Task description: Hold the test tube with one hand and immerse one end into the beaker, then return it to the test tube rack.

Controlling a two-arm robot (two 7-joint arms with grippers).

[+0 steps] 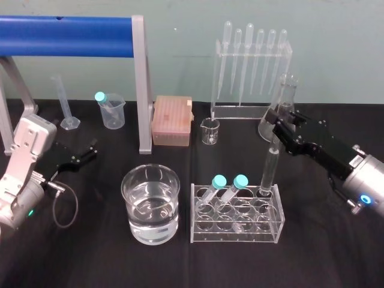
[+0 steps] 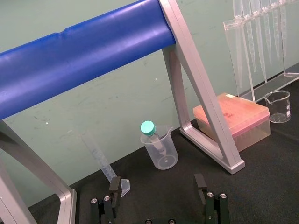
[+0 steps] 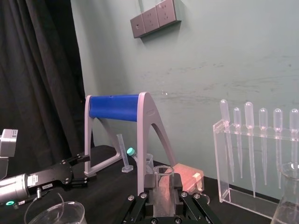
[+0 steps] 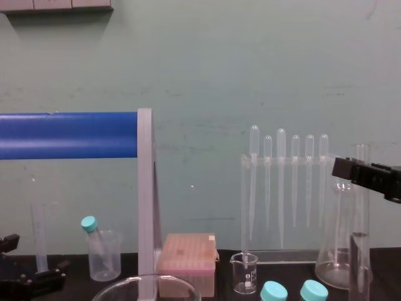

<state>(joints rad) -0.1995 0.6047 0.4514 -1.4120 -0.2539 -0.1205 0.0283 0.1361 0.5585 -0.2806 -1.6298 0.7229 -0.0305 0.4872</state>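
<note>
The test tube (image 1: pixel 270 168) stands nearly upright with its lower end in a back right hole of the clear test tube rack (image 1: pixel 237 235). My right gripper (image 1: pixel 281 127) is shut on the tube's upper end. In the right wrist view, the tube's rimmed mouth (image 3: pixel 163 173) sits between the black fingers (image 3: pixel 148 185). In the chest view the test tube (image 4: pixel 359 251) runs down below the right gripper (image 4: pixel 356 172). The beaker (image 1: pixel 150 204), wide and partly filled with water, stands left of the rack. My left gripper (image 1: pixel 91 150) is open and rests at the far left; its gap (image 2: pixel 157 184) holds nothing.
Two teal-capped tubes (image 1: pixel 219 183) lean in the rack. Behind it are a conical flask (image 1: pixel 277 117), a pipette stand (image 1: pixel 252 66), a small beaker (image 1: pixel 210 131) and a pink tip box (image 1: pixel 172 120). A blue-barred frame (image 1: pixel 72 36), a plastic beaker (image 1: pixel 112 113) and a graduated cylinder (image 1: pixel 65 102) stand at the left.
</note>
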